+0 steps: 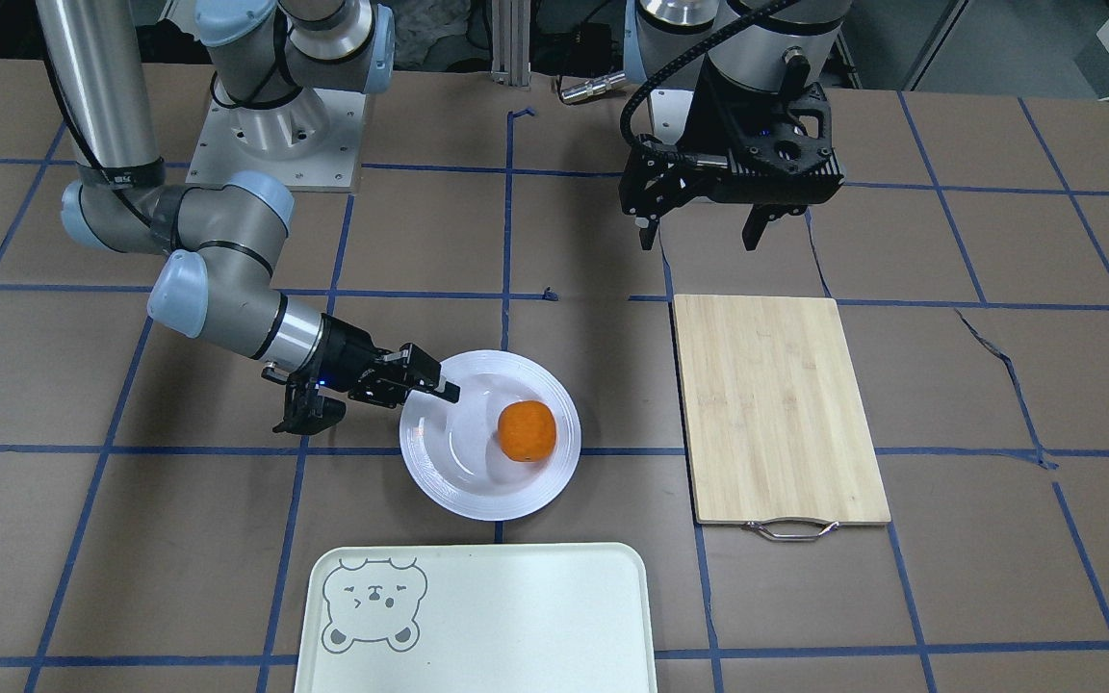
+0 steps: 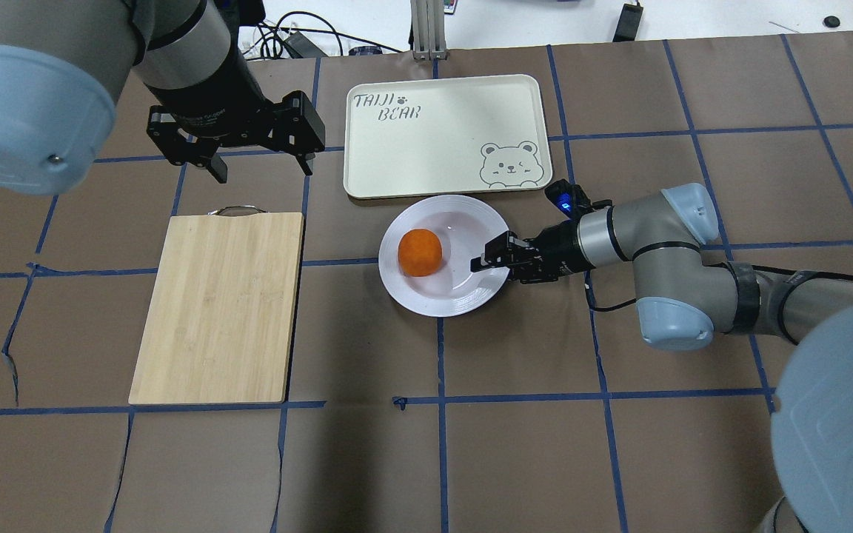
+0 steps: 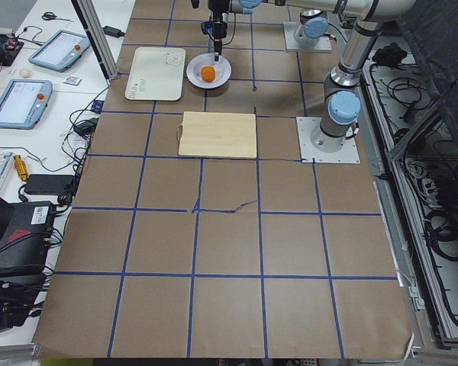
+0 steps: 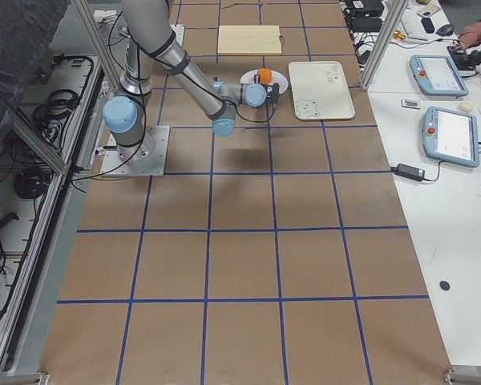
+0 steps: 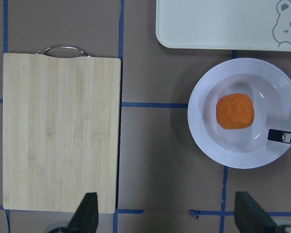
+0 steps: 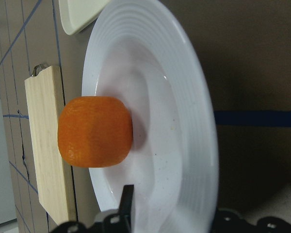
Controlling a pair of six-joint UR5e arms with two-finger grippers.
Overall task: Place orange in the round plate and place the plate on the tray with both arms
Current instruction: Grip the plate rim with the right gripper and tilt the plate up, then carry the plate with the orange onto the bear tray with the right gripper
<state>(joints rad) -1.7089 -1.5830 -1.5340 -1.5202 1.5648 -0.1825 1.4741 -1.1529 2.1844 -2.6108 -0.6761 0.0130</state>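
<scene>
The orange (image 1: 527, 431) (image 2: 420, 252) (image 5: 235, 111) lies in the sunken centre of the round plate (image 1: 449, 462) (image 2: 463, 296) (image 6: 184, 121), which sits on the table just short of the tray (image 1: 516, 616) (image 2: 426, 148). My right gripper (image 1: 444, 395) (image 2: 480, 265) (image 6: 172, 213) reaches in low from the side and is closing on the plate's rim. One finger lies on top of the rim and the other is hidden under it. My left gripper (image 1: 699, 236) (image 2: 263, 170) (image 5: 167, 213) hangs open and holds nothing, above the table beyond the cutting board's plain end.
A bamboo cutting board (image 1: 776, 414) (image 2: 219, 307) with a metal handle lies beside the plate on my left arm's side. Brown paper with blue tape lines covers the table. Side tables with tablets (image 4: 445, 76) stand past the tray's far edge.
</scene>
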